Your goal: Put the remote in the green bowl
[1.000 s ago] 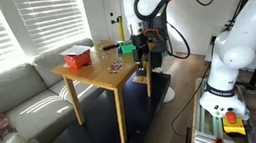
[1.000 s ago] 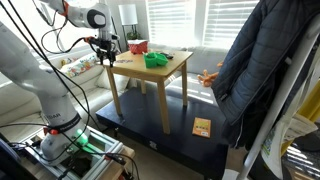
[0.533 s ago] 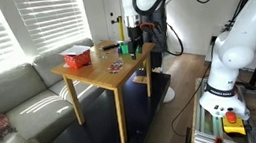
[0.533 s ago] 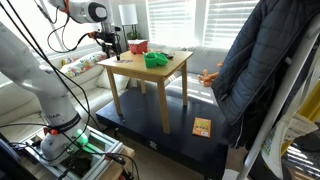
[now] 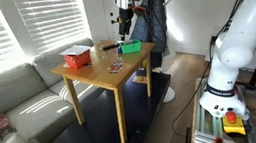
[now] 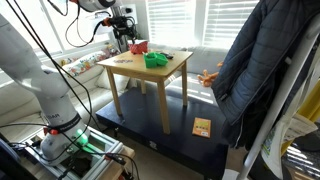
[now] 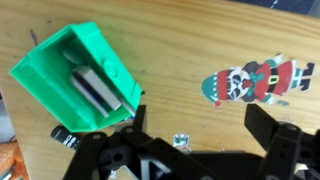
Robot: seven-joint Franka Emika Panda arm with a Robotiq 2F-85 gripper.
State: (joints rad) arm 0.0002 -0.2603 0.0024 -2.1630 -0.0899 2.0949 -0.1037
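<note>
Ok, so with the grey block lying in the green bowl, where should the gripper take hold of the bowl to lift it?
Probably a straight side wall of the green bowl, from above, one finger inside, one outside. Its squarish outline gives flat walls, and it sits open side up. Choose a wall clear of the grey block lying inside.

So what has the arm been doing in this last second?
The tool rose up from the small wooden table, open and empty. The slim black remote lies beside the bright green plastic bowl. Bowl, red-orange container and multicoloured flat figure stayed put.
</note>
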